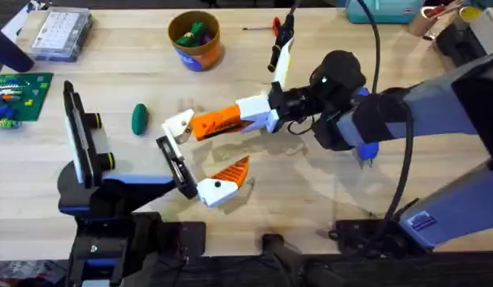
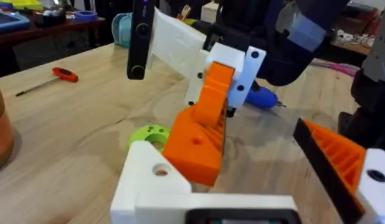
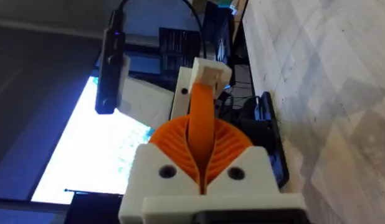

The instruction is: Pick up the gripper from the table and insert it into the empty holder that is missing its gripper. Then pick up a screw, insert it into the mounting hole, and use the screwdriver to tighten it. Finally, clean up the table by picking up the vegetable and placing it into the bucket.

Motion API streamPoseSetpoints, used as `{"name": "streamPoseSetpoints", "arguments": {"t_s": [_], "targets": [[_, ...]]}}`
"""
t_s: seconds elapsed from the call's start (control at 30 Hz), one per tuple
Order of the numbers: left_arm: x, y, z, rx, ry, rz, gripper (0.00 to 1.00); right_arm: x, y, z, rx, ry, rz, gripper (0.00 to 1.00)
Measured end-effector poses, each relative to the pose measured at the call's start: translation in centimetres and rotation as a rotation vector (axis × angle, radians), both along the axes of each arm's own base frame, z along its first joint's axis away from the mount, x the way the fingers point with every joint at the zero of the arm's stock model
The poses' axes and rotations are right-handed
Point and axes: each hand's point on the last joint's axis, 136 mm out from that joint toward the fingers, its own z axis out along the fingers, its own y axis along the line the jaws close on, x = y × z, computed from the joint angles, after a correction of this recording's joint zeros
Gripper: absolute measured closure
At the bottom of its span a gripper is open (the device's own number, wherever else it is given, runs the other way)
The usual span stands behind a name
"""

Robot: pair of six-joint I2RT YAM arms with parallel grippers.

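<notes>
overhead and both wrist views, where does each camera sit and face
Overhead: above the arm bases, looking down and forward over the pale wooden table; both arms show.
Left wrist: on the left arm, facing across the table at the right arm, past its own open left hand.
Right wrist: on the right arm, facing past the table's edge; right hand shut on a thin orange-and-white plastic piece.
Shared: overhead and left wrist both show the red-handled screwdriver.

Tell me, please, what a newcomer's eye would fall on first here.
The right gripper, reaching across mid-table, pinches an orange finger piece at the left gripper and its white holder. Left of them lies the green vegetable, with the orange-brown bucket beyond it.
</notes>
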Motion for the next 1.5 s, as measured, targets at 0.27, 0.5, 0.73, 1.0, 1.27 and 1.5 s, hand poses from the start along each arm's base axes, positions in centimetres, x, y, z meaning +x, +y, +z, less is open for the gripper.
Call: {"name": "streamPoseSetpoints", "arguments": {"t_s": [0.27, 0.5, 0.73, 1.0, 1.27, 1.5], "targets": [[0.0, 0.0, 0.0, 0.0, 0.002, -0.003, 0.011, 0.0, 0.0, -0.6, -0.028, 0.05, 0.0, 0.985], [0.0, 0.0, 0.0, -0.001, 0.002, -0.003, 0.011, 0.0, 0.0, -0.6, -0.026, 0.047, 0.0, 0.985], [0.0, 0.0, 0.0, 0.0, 0.001, -0.003, 0.011, 0.0, 0.0, -0.4, -0.018, 0.033, 0.0, 0.986], [-0.1, 0.0, 0.0, -0.001, 0.004, -0.004, 0.011, 0.4, 0.2, -0.6, -0.027, 0.054, -0.025, 0.987], [-0.1, -0.1, -0.1, -0.005, 0.012, -0.006, 0.011, 0.7, 0.7, -0.8, -0.042, 0.08, -0.034, 0.986], [-0.1, -0.1, -0.1, -0.005, 0.012, -0.007, 0.011, 0.7, 1.2, -0.8, -0.051, 0.093, -0.027, 0.985]]}}
